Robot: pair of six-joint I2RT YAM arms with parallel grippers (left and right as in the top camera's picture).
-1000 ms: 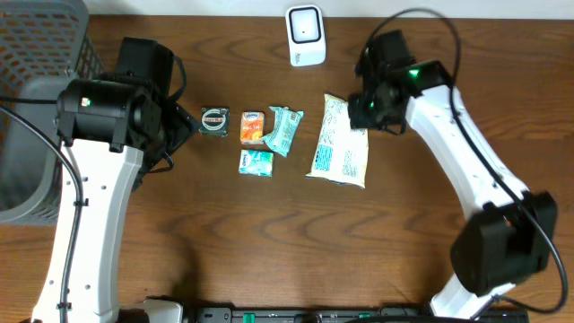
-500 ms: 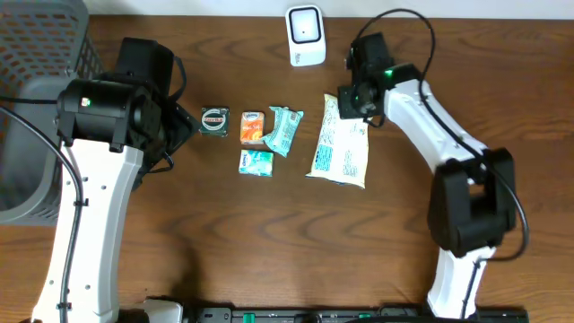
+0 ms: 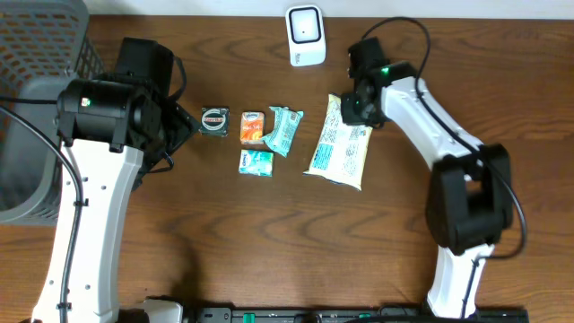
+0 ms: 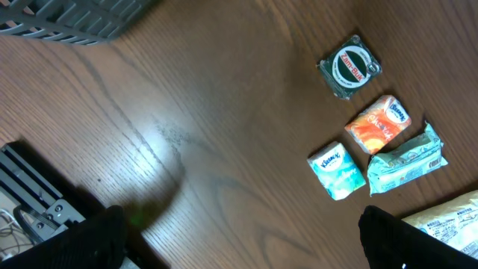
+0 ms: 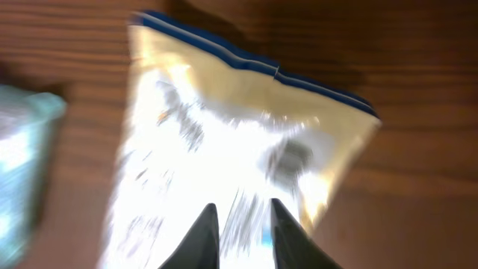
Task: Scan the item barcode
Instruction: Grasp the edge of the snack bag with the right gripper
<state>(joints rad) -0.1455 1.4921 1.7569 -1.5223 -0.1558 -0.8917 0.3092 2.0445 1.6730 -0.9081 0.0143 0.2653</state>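
Two right fingers (image 5: 208,237) | narrowly parted; over bag (image 5: 246,142) | contact unclear

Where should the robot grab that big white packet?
Pinch the flat end seam of the white packet nearest the right gripper, coming down from above. It lies flat and looks too wide to span, so a thin edge probably suits the jaws best.

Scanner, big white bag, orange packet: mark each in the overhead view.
scanner (image 3: 305,34), overhead view, middle of its white front face.
big white bag (image 3: 339,154), overhead view, centre of the printed panel.
orange packet (image 3: 252,128), overhead view, centre of its top face.
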